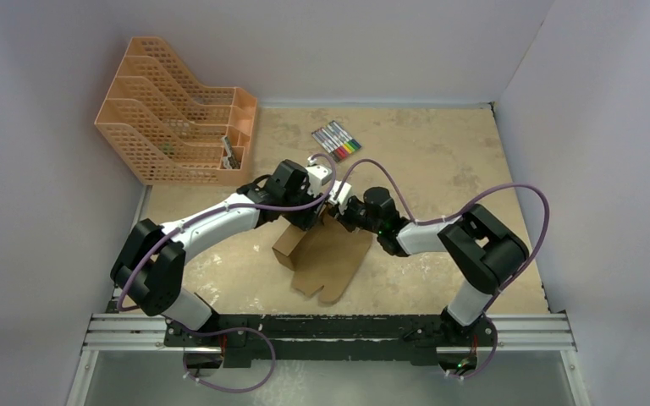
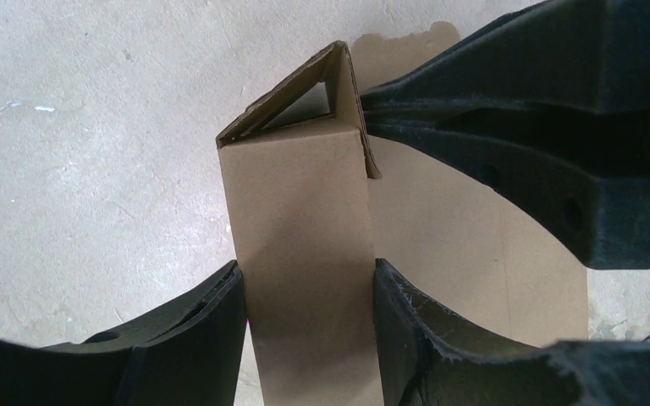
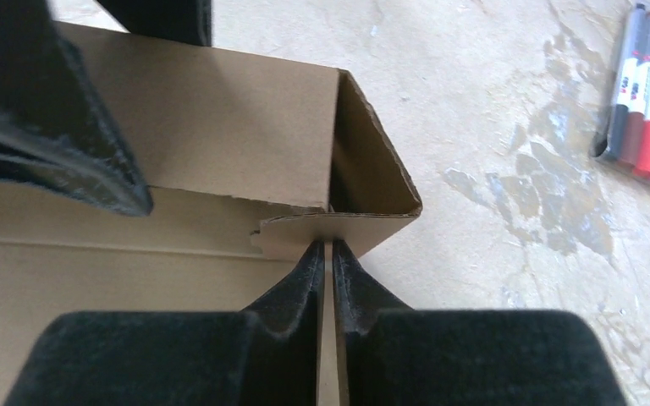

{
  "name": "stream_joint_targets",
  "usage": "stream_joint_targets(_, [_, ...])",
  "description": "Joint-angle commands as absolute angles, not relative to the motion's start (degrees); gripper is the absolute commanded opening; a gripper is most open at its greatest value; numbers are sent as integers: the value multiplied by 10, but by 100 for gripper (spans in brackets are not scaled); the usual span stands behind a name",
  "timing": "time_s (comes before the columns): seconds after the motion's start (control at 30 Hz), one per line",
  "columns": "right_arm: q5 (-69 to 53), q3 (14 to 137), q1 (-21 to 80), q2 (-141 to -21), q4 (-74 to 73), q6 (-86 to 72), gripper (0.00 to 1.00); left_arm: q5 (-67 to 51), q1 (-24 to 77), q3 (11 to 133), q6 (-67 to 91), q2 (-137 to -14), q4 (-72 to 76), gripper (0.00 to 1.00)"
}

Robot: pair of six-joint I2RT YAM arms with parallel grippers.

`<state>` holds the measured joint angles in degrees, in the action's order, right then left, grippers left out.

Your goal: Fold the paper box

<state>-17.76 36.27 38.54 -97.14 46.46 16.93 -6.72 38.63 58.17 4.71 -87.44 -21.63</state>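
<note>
The paper box (image 1: 332, 256) is brown cardboard, partly folded, lying mid-table with one side wall raised at its far left. My left gripper (image 1: 316, 218) is shut across that raised hollow wall (image 2: 296, 194); in the left wrist view (image 2: 309, 283) both fingers press its sides. My right gripper (image 1: 339, 211) is shut on nothing, its tips against a thin end flap at the wall's corner (image 3: 347, 224); in the right wrist view (image 3: 328, 254) the cardboard edge runs across beyond the closed jaws. The right fingers (image 2: 508, 127) show beside the wall's open end. A left finger (image 3: 51, 144) shows at upper left.
An orange mesh file rack (image 1: 178, 114) stands at the back left. A pack of coloured markers (image 1: 337, 141) lies behind the grippers, also in the right wrist view (image 3: 647, 101). Grey walls close in the table on three sides.
</note>
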Motion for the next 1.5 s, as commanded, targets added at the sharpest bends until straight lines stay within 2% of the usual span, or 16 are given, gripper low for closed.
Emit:
stream_joint_targets(0.0, [-75, 377, 395, -981, 549, 160, 15, -142, 401, 580, 39, -889, -230, 42])
stream_joint_targets(0.17, [-88, 383, 397, -997, 557, 151, 26, -145, 400, 586, 37, -890, -233, 42])
stream_joint_targets(0.67, [-211, 441, 396, -1033, 499, 171, 43, -153, 401, 593, 28, -893, -247, 42])
stream_joint_targets(0.97, [-261, 460, 386, -1048, 520, 179, 44, -174, 400, 594, 27, -892, -246, 41])
stream_joint_targets(1.27, [-346, 455, 337, -1066, 606, 95, 46, -185, 399, 602, 16, -893, -257, 40])
stream_joint_targets(1.47, [-385, 469, 336, -1076, 603, 91, 43, -201, 395, 611, 15, -901, -257, 40])
